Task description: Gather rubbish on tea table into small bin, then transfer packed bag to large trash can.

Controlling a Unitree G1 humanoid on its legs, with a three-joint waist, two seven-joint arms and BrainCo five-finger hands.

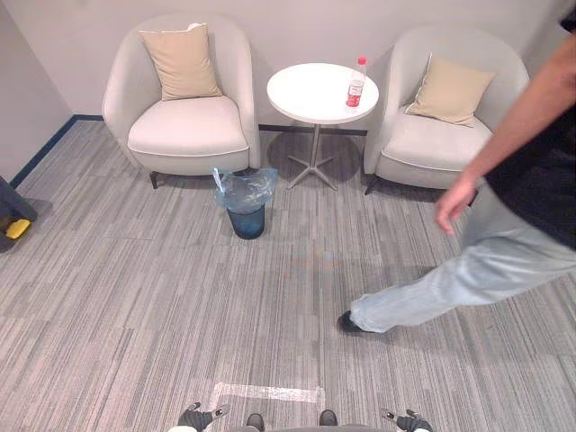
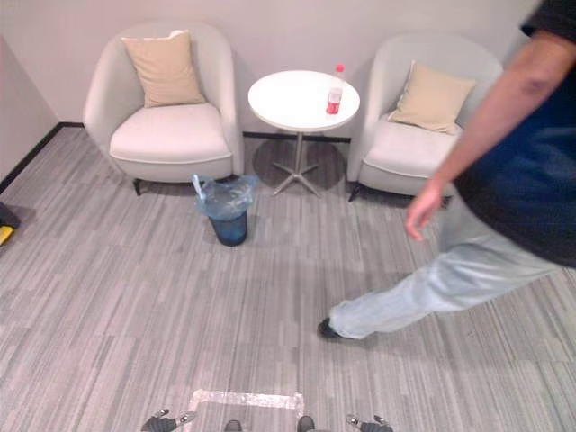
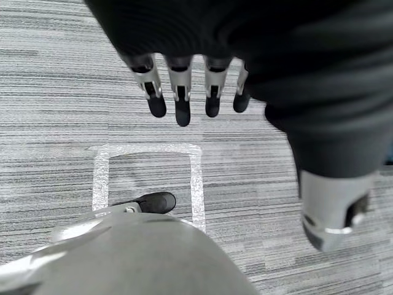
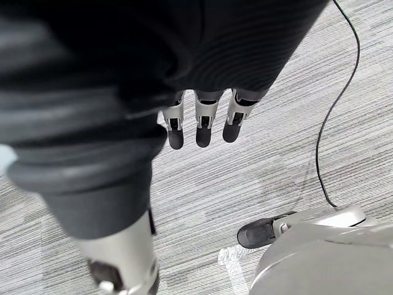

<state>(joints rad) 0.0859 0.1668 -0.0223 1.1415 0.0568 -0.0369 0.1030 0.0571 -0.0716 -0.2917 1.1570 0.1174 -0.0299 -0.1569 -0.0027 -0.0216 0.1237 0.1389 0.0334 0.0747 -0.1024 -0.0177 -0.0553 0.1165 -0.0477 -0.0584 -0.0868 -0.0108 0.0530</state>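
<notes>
- Left hand [image 3: 181, 98] and right hand [image 4: 202, 123] hang down, fingers straight, holding nothing.
- Wait for the person [image 1: 486, 270] to pass.
- Then walk to the worktop [image 1: 306, 94]; bottle [image 1: 356, 83] goes in bin [image 1: 247, 214].

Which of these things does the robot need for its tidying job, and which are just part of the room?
For the job:
bottle on the tea table, probably the rubbish
small bin with its blue bag
left hand and right hand, both open, holding nothing

Just there:
left armchair and right armchair
person walking past
tape outline on the carpet
</notes>
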